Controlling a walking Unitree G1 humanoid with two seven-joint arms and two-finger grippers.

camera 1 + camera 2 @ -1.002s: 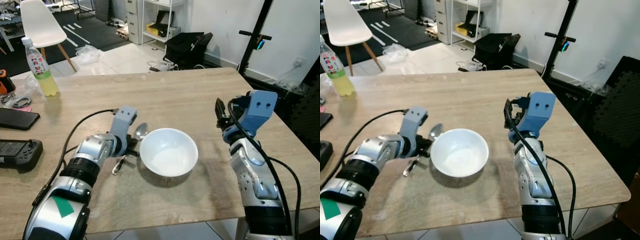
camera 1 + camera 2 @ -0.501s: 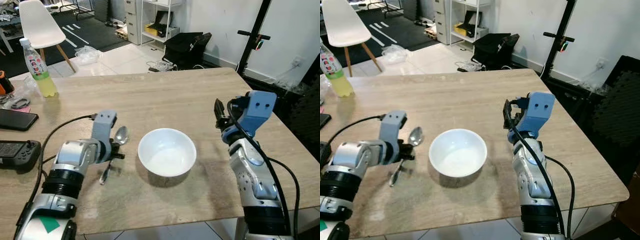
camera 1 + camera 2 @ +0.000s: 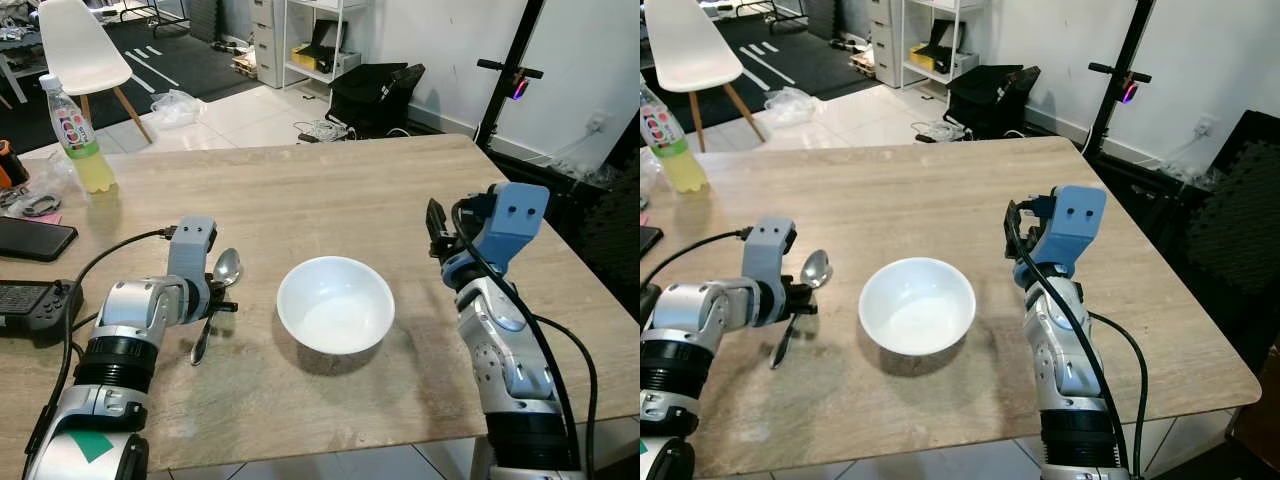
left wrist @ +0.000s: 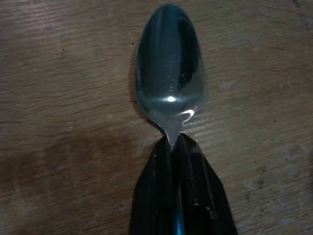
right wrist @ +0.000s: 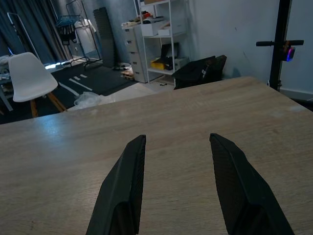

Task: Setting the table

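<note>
Bowl (image 3: 335, 304), white and upright, sits on the wooden table (image 3: 350, 190) toward its near edge in the left eye view. To its left, well apart, the left gripper (image 3: 213, 297) pinches a metal spoon (image 3: 212, 300) at the neck, with the spoon's bowl pointing away from the robot and the handle angled back toward the near edge. On the bowl's other side the right gripper (image 3: 434, 226) is raised above the table on its blue-capped wrist. A green-yellow bottle (image 3: 78, 136) stands at the far left corner, near a phone (image 3: 35, 238) and a black controller (image 3: 35, 305) (both by the left edge).

The right eye view shows the same layout, spoon left of the bowl and the right arm to its right.

In the left wrist view the two black fingers (image 4: 159, 196) are pressed tight on the spoon's neck, its shiny bowl over the wood grain.

In the right wrist view the black fingers (image 5: 122, 191) are spread wide, with bare tabletop between them and a white chair (image 5: 30, 78) beyond.
</note>
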